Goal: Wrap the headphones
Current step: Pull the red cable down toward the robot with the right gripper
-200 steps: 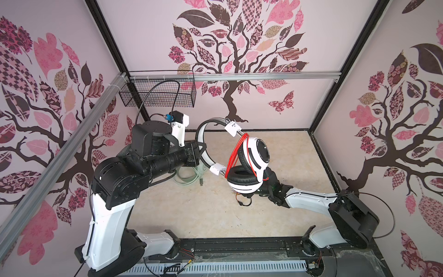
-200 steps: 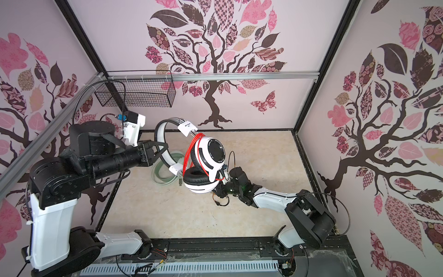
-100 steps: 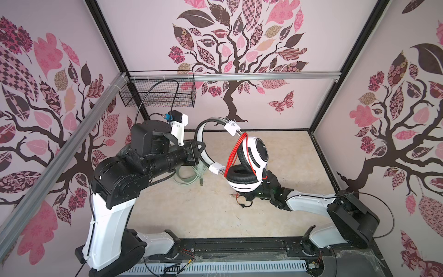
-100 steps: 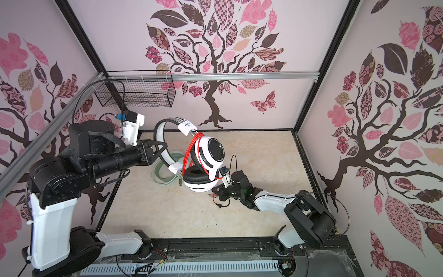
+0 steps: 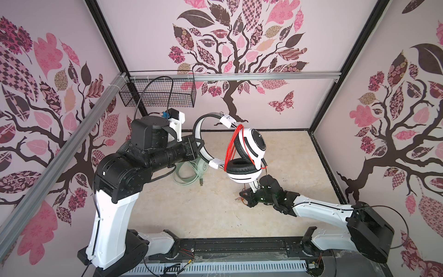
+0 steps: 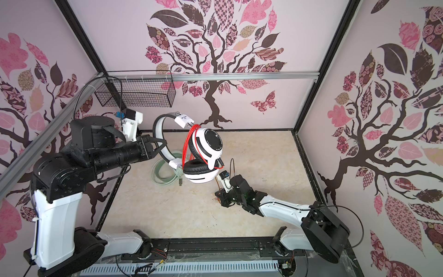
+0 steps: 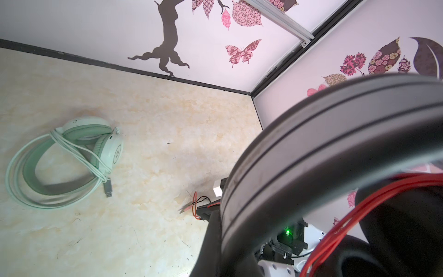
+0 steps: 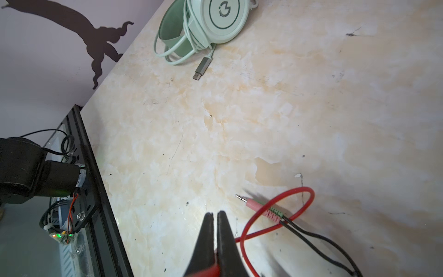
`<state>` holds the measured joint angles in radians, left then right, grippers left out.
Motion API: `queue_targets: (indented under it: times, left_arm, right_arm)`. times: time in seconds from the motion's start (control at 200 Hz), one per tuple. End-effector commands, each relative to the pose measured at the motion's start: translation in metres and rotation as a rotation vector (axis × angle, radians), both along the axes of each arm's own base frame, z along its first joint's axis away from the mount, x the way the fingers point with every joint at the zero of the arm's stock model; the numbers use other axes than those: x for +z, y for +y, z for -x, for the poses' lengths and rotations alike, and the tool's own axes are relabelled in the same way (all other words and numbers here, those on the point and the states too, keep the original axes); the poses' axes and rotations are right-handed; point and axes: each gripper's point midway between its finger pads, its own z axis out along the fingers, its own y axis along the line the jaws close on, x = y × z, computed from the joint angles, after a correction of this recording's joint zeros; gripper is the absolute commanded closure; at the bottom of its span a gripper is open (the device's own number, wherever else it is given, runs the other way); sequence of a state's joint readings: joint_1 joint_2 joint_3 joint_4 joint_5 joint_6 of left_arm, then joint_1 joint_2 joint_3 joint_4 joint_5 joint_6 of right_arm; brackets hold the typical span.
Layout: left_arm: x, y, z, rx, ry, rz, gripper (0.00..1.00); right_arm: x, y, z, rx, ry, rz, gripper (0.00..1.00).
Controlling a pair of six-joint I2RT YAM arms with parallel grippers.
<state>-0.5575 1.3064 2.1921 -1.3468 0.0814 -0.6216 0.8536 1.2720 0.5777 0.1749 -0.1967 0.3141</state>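
Note:
White-and-black headphones (image 5: pixel 249 148) (image 6: pixel 208 144) hang in the air, their orange-red cable wound in several turns round the earcups. My left gripper (image 5: pixel 199 146) (image 6: pixel 160 144) is shut on the headband (image 7: pixel 311 144), which fills the left wrist view. The cable's free end trails down to the table. There my right gripper (image 5: pixel 248 197) (image 6: pixel 221 195) (image 8: pixel 214 215) is shut on the red cable (image 8: pixel 242 238), just short of its pink and green plugs (image 8: pixel 268 212). Mint-green headphones (image 7: pixel 112 148) (image 8: pixel 225 16) (image 5: pixel 189 172) lie on the table with their pale cable wrapped round them.
A black wire basket (image 5: pixel 158 96) hangs on the back wall at the left. The mint-green cable's USB plug (image 8: pixel 201 70) lies loose on the table. Patterned walls close in three sides. A black rail (image 5: pixel 239 247) with both arm bases runs along the front.
My right gripper has closed on the red cable's free end and moved a little to the front. The left arm and the raised headphones have shifted slightly to the back.

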Motion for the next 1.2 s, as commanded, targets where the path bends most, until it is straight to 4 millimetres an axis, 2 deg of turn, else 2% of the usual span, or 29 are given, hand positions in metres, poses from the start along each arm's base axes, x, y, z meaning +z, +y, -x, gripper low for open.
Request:
queue_targets:
  times: [0.0, 0.18, 0.28, 0.4, 0.42, 0.445, 0.52, 0.72, 0.955, 1.07, 1.195]
  left_arm:
    - [0.027, -0.009, -0.014, 0.025, -0.046, 0.144, 1.0]
    - [0.009, -0.006, -0.045, 0.075, 0.026, 0.15, 1.0]
    - [-0.013, -0.001, -0.069, 0.119, 0.087, 0.168, 1.0]
    - [-0.044, 0.016, -0.096, 0.198, 0.142, 0.174, 1.0]
    - [-0.058, 0.019, -0.101, 0.214, 0.169, 0.162, 1.0]
    - [-0.066, 0.023, -0.104, 0.23, 0.182, 0.155, 1.0]
    - [-0.085, 0.034, -0.11, 0.273, 0.204, 0.134, 1.0]
    - [-0.115, 0.058, -0.115, 0.372, 0.22, 0.02, 1.0]
    - [-0.154, 0.08, -0.116, 0.447, 0.255, -0.129, 1.0]
    - [-0.174, 0.091, -0.117, 0.493, 0.271, -0.177, 1.0]
    - [-0.194, 0.1, -0.117, 0.531, 0.293, -0.228, 1.0]
  right_arm:
    - [0.002, -0.008, 0.005, -0.041, -0.075, 0.163, 1.0]
    - [0.002, 0.008, 0.038, -0.004, -0.155, 0.278, 1.0]
    - [0.003, 0.017, 0.059, 0.026, -0.195, 0.329, 1.0]
    - [0.004, 0.021, 0.083, 0.049, -0.229, 0.372, 1.0]
    - [0.004, 0.021, 0.084, 0.045, -0.23, 0.379, 1.0]
    - [0.004, 0.023, 0.095, 0.07, -0.239, 0.383, 1.0]
    - [0.005, 0.023, 0.105, 0.083, -0.254, 0.414, 1.0]
    - [0.014, 0.021, 0.12, 0.102, -0.315, 0.512, 1.0]
    - [0.059, 0.031, 0.129, 0.108, -0.427, 0.566, 1.0]
    - [0.087, 0.038, 0.133, 0.103, -0.488, 0.577, 1.0]
    - [0.118, 0.035, 0.134, 0.084, -0.552, 0.588, 1.0]
